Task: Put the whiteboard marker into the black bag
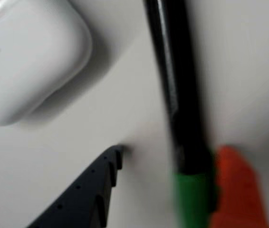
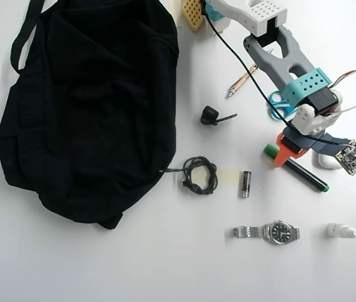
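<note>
Gripper (image 1: 172, 183) jaws straddle the whiteboard marker (image 1: 177, 85), open and not yet clamped; the black bag (image 2: 83, 107), upper left overhead, awaits.

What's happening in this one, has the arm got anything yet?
The gripper is down at the whiteboard marker on the table's right side in the overhead view, near its green cap. In the wrist view its orange finger sits beside the cap and the dark finger stands apart across a gap, so it looks open, not gripping. The marker lies flat. The black bag sits far left.
</note>
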Controlling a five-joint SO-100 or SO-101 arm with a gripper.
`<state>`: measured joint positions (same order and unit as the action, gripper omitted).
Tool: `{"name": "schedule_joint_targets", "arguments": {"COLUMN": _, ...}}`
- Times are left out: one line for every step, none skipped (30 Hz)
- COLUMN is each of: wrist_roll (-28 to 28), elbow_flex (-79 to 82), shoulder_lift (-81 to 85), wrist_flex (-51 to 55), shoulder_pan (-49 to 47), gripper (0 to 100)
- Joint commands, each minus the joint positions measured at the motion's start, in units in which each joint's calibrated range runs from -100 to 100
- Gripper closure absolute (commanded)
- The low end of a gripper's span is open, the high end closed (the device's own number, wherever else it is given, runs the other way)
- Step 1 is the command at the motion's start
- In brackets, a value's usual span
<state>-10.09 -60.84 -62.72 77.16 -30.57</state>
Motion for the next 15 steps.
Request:
{"name": "schedule_joint_targets", "arguments": {"wrist_roll": 0.23, "elbow_flex": -1.52, "shoulder_lift": 0.40, "wrist_flex": -2.31, "shoulder_pan": 0.20, "gripper": 99}}
{"name": "schedule_joint_targets", "arguments": {"wrist_roll": 0.23, "elbow_flex": -1.52, "shoulder_lift": 0.40, "wrist_flex": -2.49, "shoulder_pan": 0.20, "gripper": 97}}
{"name": "schedule_joint_targets", "arguments": {"wrist_roll": 0.23, "elbow_flex": -1.34, "shoulder_lift": 0.40, "wrist_flex": -2.40, "shoulder_pan": 0.20, "gripper": 97}}
{"name": "schedule_joint_targets", "arguments": {"wrist_roll": 0.28, "elbow_flex": -1.34, "shoulder_lift": 0.40, "wrist_flex": -2.40, "shoulder_pan": 0.20, "gripper": 98}}
{"name": "schedule_joint_targets", "arguments": {"wrist_roll": 0.28, "elbow_flex": -1.34, "shoulder_lift": 0.40, "wrist_flex": -2.31, "shoulder_pan": 0.28, "gripper": 98}}
{"name": "schedule_joint_targets", "arguments": {"wrist_roll": 0.28, "elbow_flex": -1.34, "shoulder_lift": 0.40, "wrist_flex": -2.23, "shoulder_pan": 0.28, "gripper": 98}}
{"name": "schedule_joint_targets", "arguments": {"wrist_roll": 0.33, "elbow_flex": -1.34, "shoulder_lift": 0.40, "wrist_flex": -2.14, "shoulder_pan": 0.28, "gripper": 98}}
{"name": "schedule_joint_targets", "arguments": {"wrist_roll": 0.33, "elbow_flex": -1.43, "shoulder_lift": 0.40, "wrist_flex": -1.97, "shoulder_pan": 0.28, "gripper": 98}}
{"name": "schedule_joint_targets", "arguments": {"wrist_roll": 0.33, "elbow_flex": -1.43, "shoulder_lift": 0.40, "wrist_flex": -1.88, "shoulder_pan": 0.28, "gripper": 98}}
{"name": "schedule_joint_targets", "arguments": {"wrist_roll": 0.33, "elbow_flex": -1.43, "shoulder_lift": 0.56, "wrist_flex": -1.88, "shoulder_pan": 0.28, "gripper": 98}}
{"name": "schedule_joint_targets", "arguments": {"wrist_roll": 0.33, "elbow_flex": -1.43, "shoulder_lift": 0.98, "wrist_flex": -1.80, "shoulder_pan": 0.28, "gripper": 98}}
{"name": "schedule_joint_targets", "arguments": {"wrist_roll": 0.28, "elbow_flex": -1.52, "shoulder_lift": 1.47, "wrist_flex": -1.71, "shoulder_pan": 0.35, "gripper": 98}}
{"name": "schedule_joint_targets", "arguments": {"wrist_roll": 0.02, "elbow_flex": -1.79, "shoulder_lift": 1.81, "wrist_flex": -1.19, "shoulder_pan": 0.50, "gripper": 98}}
{"name": "schedule_joint_targets", "arguments": {"wrist_roll": -0.24, "elbow_flex": -3.22, "shoulder_lift": 2.72, "wrist_flex": 0.53, "shoulder_pan": 1.03, "gripper": 98}}
{"name": "schedule_joint_targets", "arguments": {"wrist_roll": -0.30, "elbow_flex": -5.29, "shoulder_lift": 3.96, "wrist_flex": 3.20, "shoulder_pan": 1.70, "gripper": 98}}
